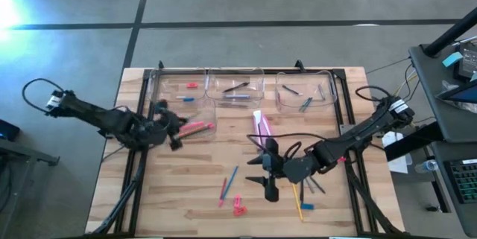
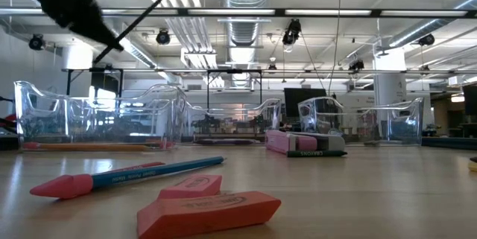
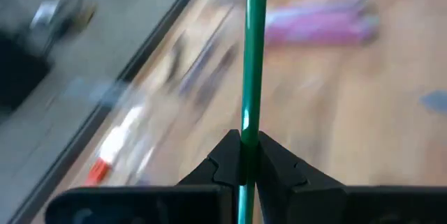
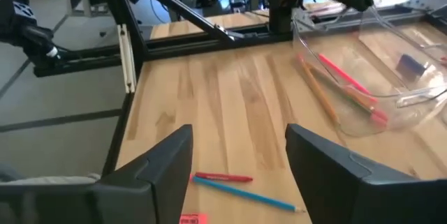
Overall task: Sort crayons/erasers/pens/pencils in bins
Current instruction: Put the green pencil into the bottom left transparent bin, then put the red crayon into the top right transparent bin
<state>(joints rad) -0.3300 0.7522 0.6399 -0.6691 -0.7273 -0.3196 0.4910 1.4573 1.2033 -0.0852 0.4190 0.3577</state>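
Note:
My left gripper (image 1: 173,124) is shut on a thin green stick (image 3: 253,56), raised above the near-left clear bin (image 1: 186,116), which holds pink and orange sticks. In the low view the arm (image 2: 67,1) is at the top left with the stick (image 2: 138,19) slanting out of it. Three more clear bins (image 1: 237,88) stand along the far edge. My right gripper (image 4: 237,168) is open and empty above the table's middle (image 1: 262,170). Two pink-red erasers (image 2: 209,211) lie on the table near the front edge (image 1: 238,208). My left gripper pinches the green stick (image 3: 246,130) between its two fingertips. The stick lies across the fingers and sticks far out to one side; a short piece shows behind them. It is lifted clear of the table and bins and slants upward in the low view.
A pink crayon box (image 1: 262,126) lies at the table's middle. A blue pencil (image 2: 160,170) and a red pen (image 1: 222,190) lie near the erasers. A yellow pencil (image 1: 297,200) and dark sticks lie under the right arm. Black rails run along the table's sides.

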